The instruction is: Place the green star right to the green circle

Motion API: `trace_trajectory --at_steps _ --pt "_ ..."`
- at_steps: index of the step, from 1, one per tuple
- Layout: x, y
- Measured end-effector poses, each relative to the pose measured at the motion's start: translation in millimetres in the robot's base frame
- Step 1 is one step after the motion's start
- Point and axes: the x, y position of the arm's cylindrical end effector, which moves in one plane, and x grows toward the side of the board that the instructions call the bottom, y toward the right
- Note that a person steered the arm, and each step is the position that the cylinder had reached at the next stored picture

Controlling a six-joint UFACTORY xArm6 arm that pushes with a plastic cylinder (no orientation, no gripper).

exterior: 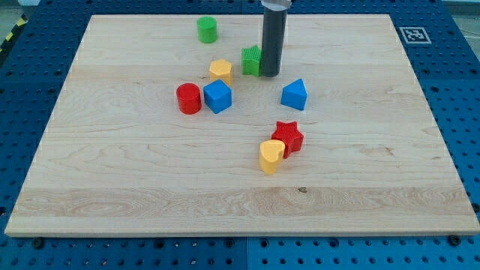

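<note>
Your pale wooden table [112, 187] on blue pegboard [30, 75], my tip [269, 75] touching green star [251, 61] from view's right, green circle [207, 30] up-left, end effector a bare rod, nothing to pinch

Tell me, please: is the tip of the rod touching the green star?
Touching, as far as the camera view shows: my tip sits against the right side of the green star, with no board visible between them.

tip [270, 74] touching green star's [251, 61] right | green circle [207, 30] up-left of star | yellow block [220, 70] left of star | red cylinder [189, 99] beside blue cube [217, 97] | red star [287, 137] touching yellow heart [271, 156]
</note>
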Motion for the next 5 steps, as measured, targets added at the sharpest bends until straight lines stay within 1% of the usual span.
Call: trace_trajectory --at_steps 1,2,3,4,5 --pt "5 -5" --pt "0 -21" --pt "-11 -36" --pt "-31 -41" --pt "-42 -45"
